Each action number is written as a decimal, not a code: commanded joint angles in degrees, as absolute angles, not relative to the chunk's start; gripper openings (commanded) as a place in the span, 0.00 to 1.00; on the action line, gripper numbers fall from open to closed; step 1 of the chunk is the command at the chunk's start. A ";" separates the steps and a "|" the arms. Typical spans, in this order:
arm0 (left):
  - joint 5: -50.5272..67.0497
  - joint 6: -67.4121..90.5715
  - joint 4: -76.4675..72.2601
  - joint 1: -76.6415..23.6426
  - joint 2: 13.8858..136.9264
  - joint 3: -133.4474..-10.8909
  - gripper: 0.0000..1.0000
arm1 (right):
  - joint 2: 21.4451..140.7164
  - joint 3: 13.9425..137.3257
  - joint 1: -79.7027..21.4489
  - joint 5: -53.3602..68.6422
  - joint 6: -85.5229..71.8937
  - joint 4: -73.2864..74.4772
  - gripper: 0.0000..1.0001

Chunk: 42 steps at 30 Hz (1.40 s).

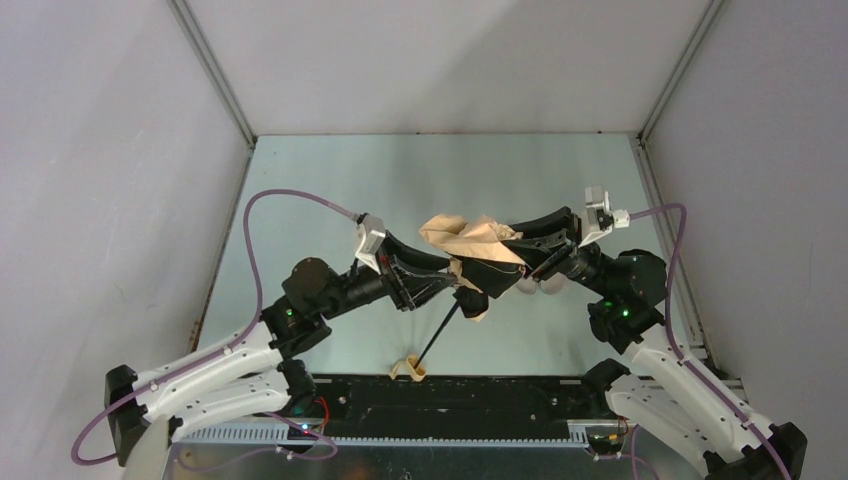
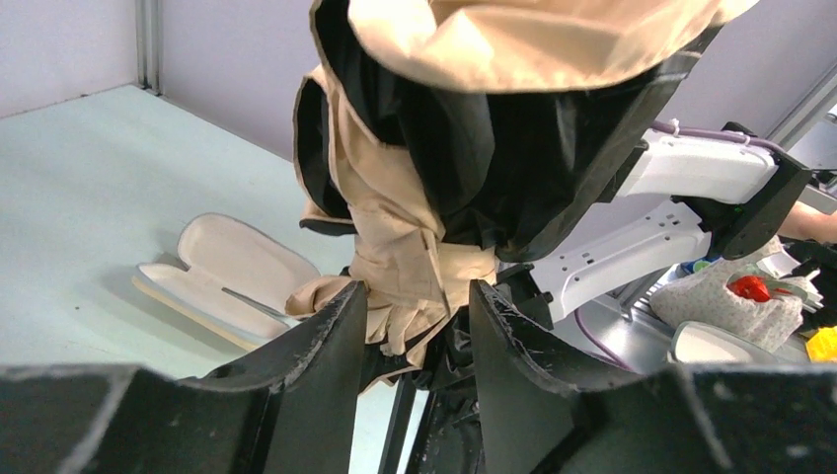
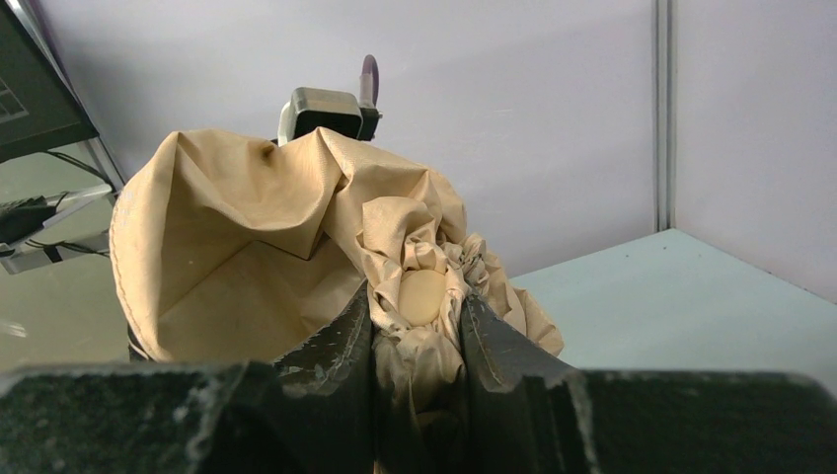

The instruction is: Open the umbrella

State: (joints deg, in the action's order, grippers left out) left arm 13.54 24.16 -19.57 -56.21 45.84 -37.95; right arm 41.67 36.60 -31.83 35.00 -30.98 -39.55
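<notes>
The umbrella [image 1: 470, 240] hangs in the air between my two grippers, its tan fabric loose and bunched, with black lining showing. Its thin black shaft [image 1: 440, 330] slants down to the beige handle [image 1: 408, 370] at the table's front edge. My left gripper [image 1: 458, 292] is open around the bunched fabric round the shaft; in the left wrist view the fabric [image 2: 405, 247] sits between the fingers of the gripper [image 2: 415, 296]. My right gripper [image 1: 515, 252] is shut on the umbrella's top end; in the right wrist view the beige round cap [image 3: 422, 294] and gathered fabric are pinched in the gripper [image 3: 417, 301].
A small pale flat sleeve [image 2: 232, 272] lies on the pale green table [image 1: 330, 180] beneath the umbrella. Grey walls close in the table on the left, back and right. A black rail [image 1: 480, 395] runs along the front edge between the arm bases.
</notes>
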 commanded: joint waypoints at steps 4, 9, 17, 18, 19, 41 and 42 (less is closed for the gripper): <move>11.98 24.90 -23.57 -55.90 46.99 -41.40 0.42 | 40.39 37.62 -31.73 34.62 -30.16 -42.25 0.00; 12.62 25.04 -23.42 -55.90 48.10 -41.89 0.32 | 40.14 37.62 -31.73 34.59 -29.68 -41.65 0.00; 12.91 24.67 -22.66 -55.90 48.22 -41.85 0.01 | 39.19 37.62 -31.73 34.21 -29.02 -40.56 0.00; 12.46 24.36 -22.53 -55.85 48.15 -41.71 0.00 | 38.91 37.62 -31.73 34.24 -28.97 -40.49 0.00; 12.25 24.27 -22.33 -55.82 47.96 -41.60 0.00 | 38.75 37.62 -31.68 34.38 -28.99 -40.40 0.00; 3.30 22.60 -20.12 -54.90 48.49 -41.36 0.00 | 37.99 37.62 -31.73 38.44 -33.24 -43.49 0.00; 2.98 22.77 -20.12 -54.88 48.69 -41.38 0.00 | 37.93 37.62 -31.73 38.48 -33.19 -43.37 0.00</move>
State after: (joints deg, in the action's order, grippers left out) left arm 9.28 24.40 -20.38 -56.16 48.34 -39.44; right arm 39.20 36.42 -31.46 36.25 -30.04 -37.17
